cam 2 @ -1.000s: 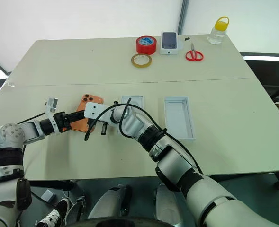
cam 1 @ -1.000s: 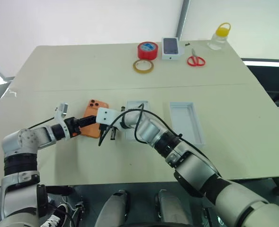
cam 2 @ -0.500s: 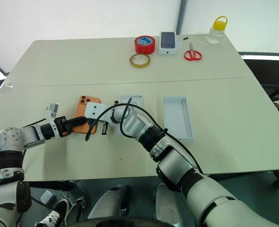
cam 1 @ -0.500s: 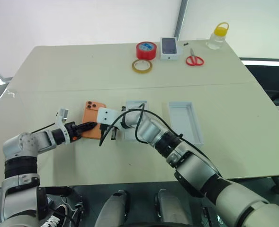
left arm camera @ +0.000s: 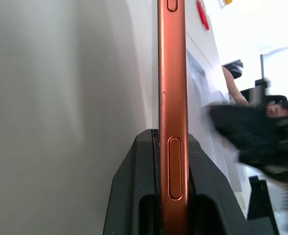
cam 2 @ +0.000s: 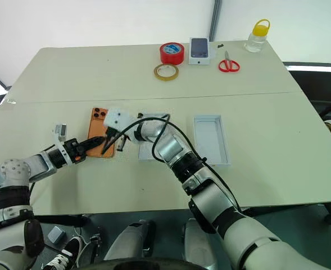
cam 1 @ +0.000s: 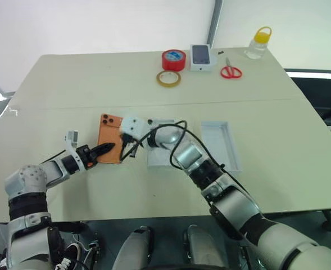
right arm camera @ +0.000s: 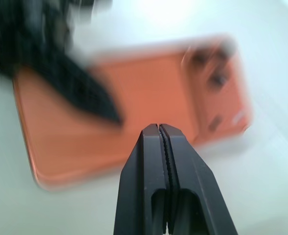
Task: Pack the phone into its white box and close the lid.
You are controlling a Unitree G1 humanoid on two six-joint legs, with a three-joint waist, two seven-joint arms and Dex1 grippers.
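Left wrist view shows my left gripper [left arm camera: 172, 196] clamped on the phone [cam 1: 109, 138] edge, just off the table [cam 1: 69, 79]. My right gripper [cam 1: 126, 147] hovers pinched empty. The white box [cam 1: 220, 145] sits unfilled; packing and lidding remain.

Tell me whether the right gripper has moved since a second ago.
Yes. The right gripper has lifted off the table and now hangs shut above the phone.

The phone [left arm camera: 172, 98] has a smooth metallic orange edge; table [cam 1: 98, 84] matt beige
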